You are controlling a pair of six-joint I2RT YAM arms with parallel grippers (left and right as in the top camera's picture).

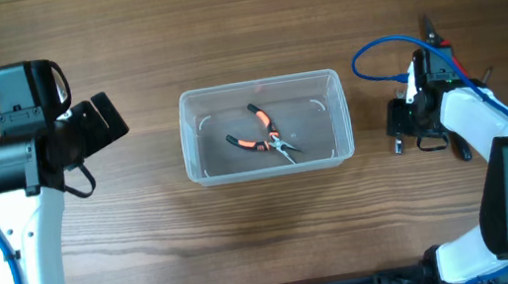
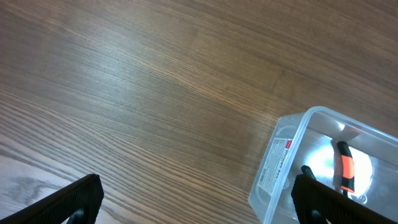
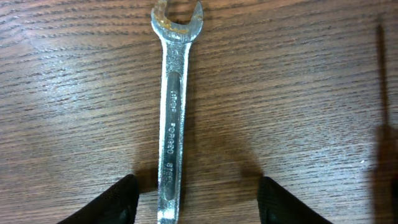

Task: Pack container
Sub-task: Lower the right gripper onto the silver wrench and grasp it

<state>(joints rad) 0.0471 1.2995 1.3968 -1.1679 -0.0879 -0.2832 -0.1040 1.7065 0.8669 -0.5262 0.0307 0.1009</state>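
Hovering over the wrench (image 3: 173,112), my right claw (image 3: 198,202) about half open.
Its long axis runs lengthwise between my fingers; the container (image 1: 256,84) sits to my left, mid-table.

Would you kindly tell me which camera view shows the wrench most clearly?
The right wrist view: the wrench lies on the table between the fingers of the open right gripper. In the overhead view the right arm covers it almost entirely. The left wrist view misses it, showing the container instead.
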